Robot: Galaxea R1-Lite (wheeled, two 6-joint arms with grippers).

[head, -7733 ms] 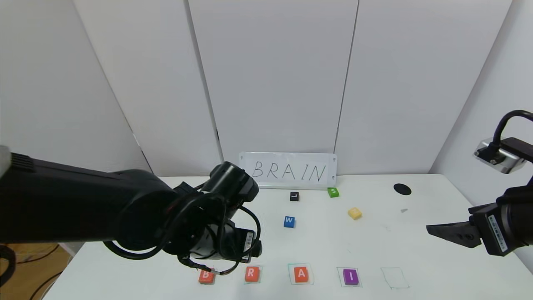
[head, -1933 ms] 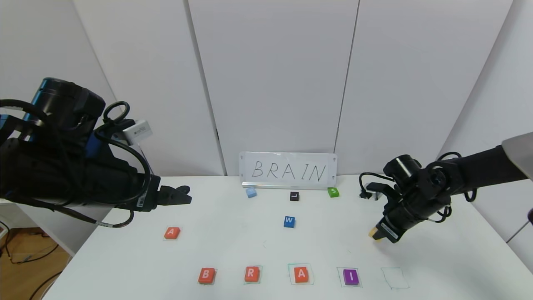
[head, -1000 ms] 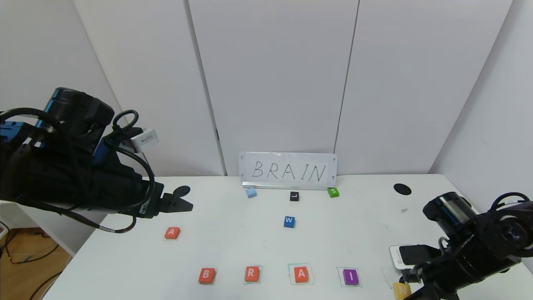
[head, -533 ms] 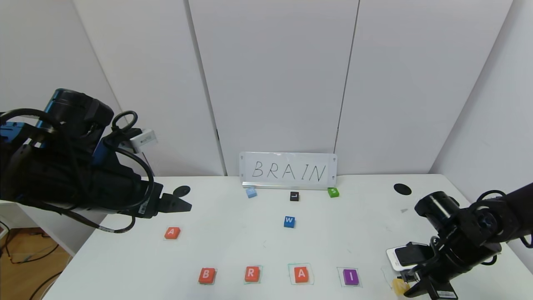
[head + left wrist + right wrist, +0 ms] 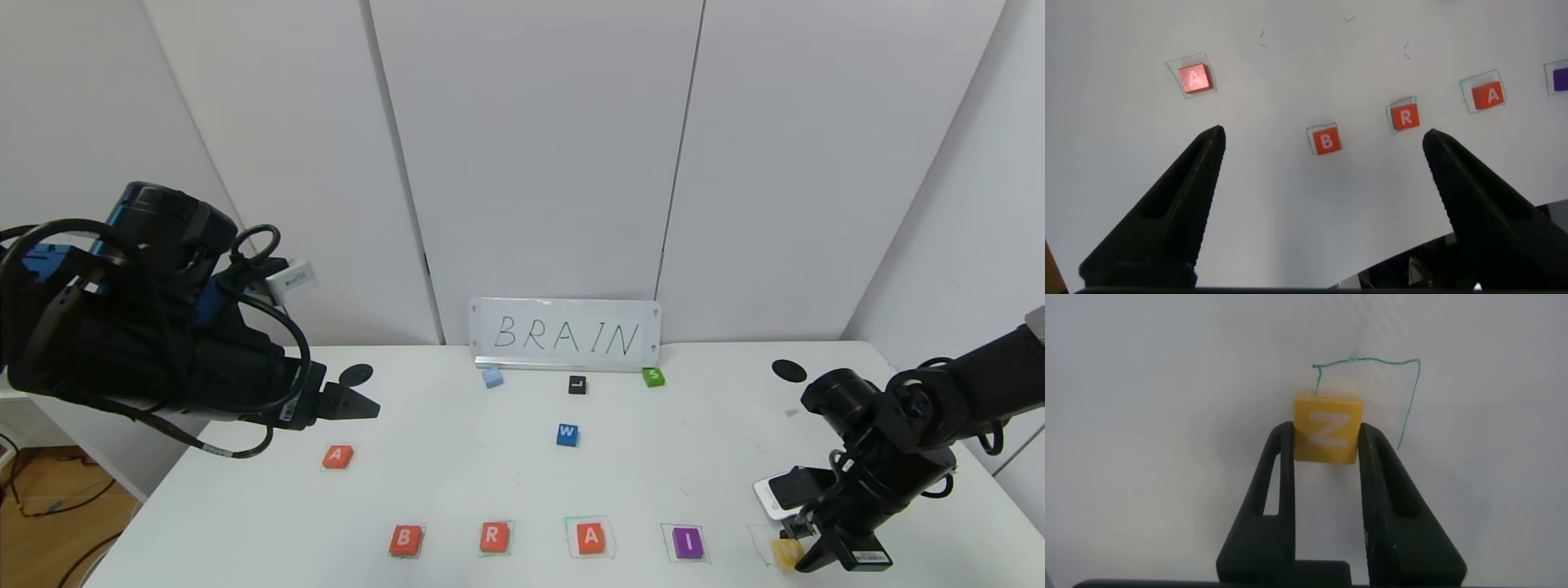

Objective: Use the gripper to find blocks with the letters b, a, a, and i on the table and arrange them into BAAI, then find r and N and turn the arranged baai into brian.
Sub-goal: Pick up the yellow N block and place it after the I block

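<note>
On the white table (image 5: pixel 637 474), a front row reads orange-red B (image 5: pixel 406 540), orange-red R (image 5: pixel 494 536), orange-red A (image 5: pixel 590 536), purple I (image 5: pixel 687 542). A second orange-red A (image 5: pixel 337 456) lies apart at the left. My right gripper (image 5: pixel 796 555) is shut on the yellow N block (image 5: pixel 784 554) (image 5: pixel 1328 429), holding it over the drawn green square (image 5: pixel 1404 392) right of I. My left gripper (image 5: pixel 363 406) is open and empty, raised above the table's left side; its wrist view shows B (image 5: pixel 1325 140), R (image 5: pixel 1404 117) and both A blocks.
A "BRAIN" sign (image 5: pixel 565 335) stands at the back. Light blue (image 5: pixel 491 377), black L (image 5: pixel 577 384), green S (image 5: pixel 653 376) and blue W (image 5: pixel 567 434) blocks lie mid-table. Black holes show at the left (image 5: pixel 356 375) and the right (image 5: pixel 789 371).
The left arm drew back from the front row to the left. The right gripper took the yellow N from the back right and carried it to the front right square.
</note>
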